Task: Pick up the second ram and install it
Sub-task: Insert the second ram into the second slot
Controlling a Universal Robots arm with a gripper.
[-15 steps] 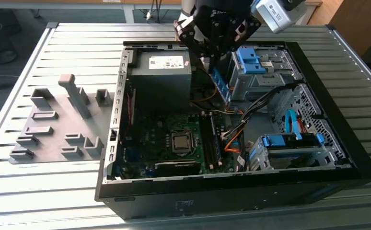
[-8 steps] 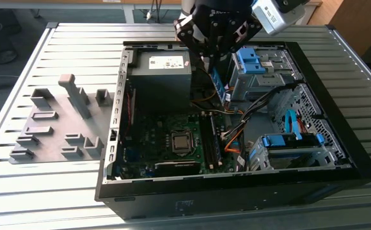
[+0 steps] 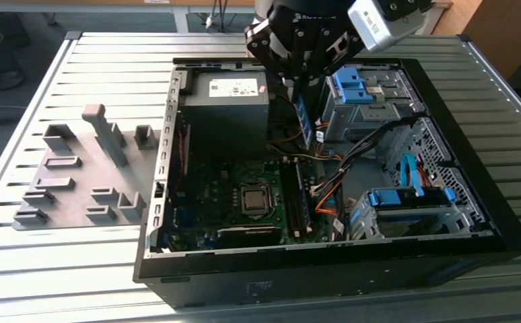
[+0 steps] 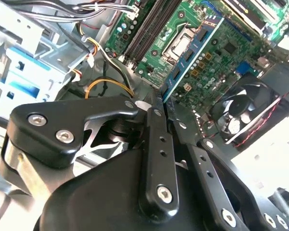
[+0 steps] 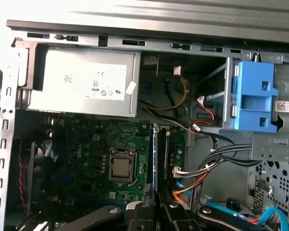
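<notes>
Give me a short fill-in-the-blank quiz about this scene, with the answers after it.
1. The gripper holds the ____ by its top edge.
2. The RAM hangs over the open computer ____.
3. The grey holder blocks sit on the table at the exterior view's ____ of the case.

Answers: RAM; case; left

Second ram (image 3: 305,120): thin blue stick with dark chips along its face (image 4: 191,54), clamped by one end between gripper fingers, hanging on edge over motherboard inside open case, seen edge-on in first wrist view (image 5: 154,156).
</notes>
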